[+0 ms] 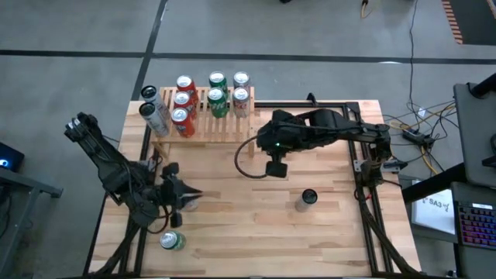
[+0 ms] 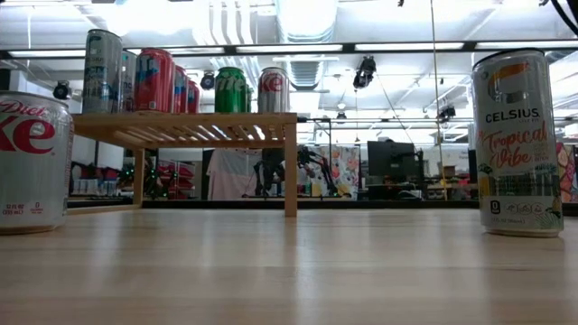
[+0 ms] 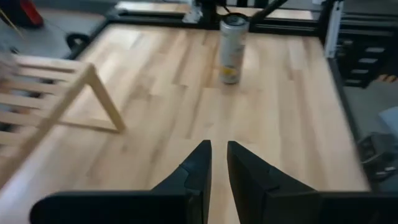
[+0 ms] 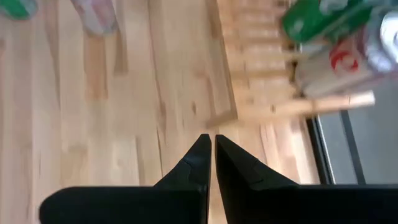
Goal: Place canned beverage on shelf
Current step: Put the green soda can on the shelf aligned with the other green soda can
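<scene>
Both grippers, left (image 1: 188,200) and right (image 1: 276,168), are closed and empty beside the shelf (image 1: 225,124). Tall can (image 1: 307,199) stands nearby; I'd open wide and grasp mid-body.

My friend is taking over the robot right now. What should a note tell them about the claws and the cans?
Left claw: shut, holding nothing, raised over the table's left side.
Right claw: shut, empty, over the table's middle, just in front of the shelf.
Done: eight cans already stand on the shelf, from its left end to its right end.
Left: the tall Celsius can stands on the table to the right, and the Diet Coke can and a green can stand on the left. None is being touched. All need placing on the shelf.
</scene>
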Motion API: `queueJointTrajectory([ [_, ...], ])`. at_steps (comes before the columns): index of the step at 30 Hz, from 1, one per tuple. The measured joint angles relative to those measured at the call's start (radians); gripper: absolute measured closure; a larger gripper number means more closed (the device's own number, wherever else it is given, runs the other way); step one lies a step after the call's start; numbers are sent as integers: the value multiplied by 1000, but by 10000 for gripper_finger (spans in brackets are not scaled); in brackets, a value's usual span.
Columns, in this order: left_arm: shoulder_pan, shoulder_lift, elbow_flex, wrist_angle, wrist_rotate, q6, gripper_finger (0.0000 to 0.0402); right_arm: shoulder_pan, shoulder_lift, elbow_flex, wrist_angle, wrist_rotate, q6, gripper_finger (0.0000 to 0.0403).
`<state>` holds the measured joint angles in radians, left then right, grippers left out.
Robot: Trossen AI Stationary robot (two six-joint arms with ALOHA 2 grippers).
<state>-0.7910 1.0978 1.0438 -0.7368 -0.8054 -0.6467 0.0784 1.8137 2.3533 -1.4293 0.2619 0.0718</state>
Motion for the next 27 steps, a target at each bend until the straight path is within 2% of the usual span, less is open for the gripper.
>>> queueJointTrajectory([
  [4,1,75,80,-21,49,-37,365,3,0,-9,-84,0,17,390],
  [8,1,159,186,-124,170,-73,365,13,3,-20,-123,-3,26,390],
  [13,-2,275,334,-381,330,-249,365,45,3,-23,-141,-7,43,390],
  [16,-4,341,399,-537,480,-347,365,74,3,-24,-141,-9,43,390],
  [19,-15,392,433,-626,632,-394,365,99,2,-24,-141,-11,42,390],
  [22,-33,424,436,-629,758,-404,365,119,2,-25,-142,-10,42,390],
  [27,-70,460,435,-643,851,-530,365,140,2,-29,-137,-10,49,390],
])
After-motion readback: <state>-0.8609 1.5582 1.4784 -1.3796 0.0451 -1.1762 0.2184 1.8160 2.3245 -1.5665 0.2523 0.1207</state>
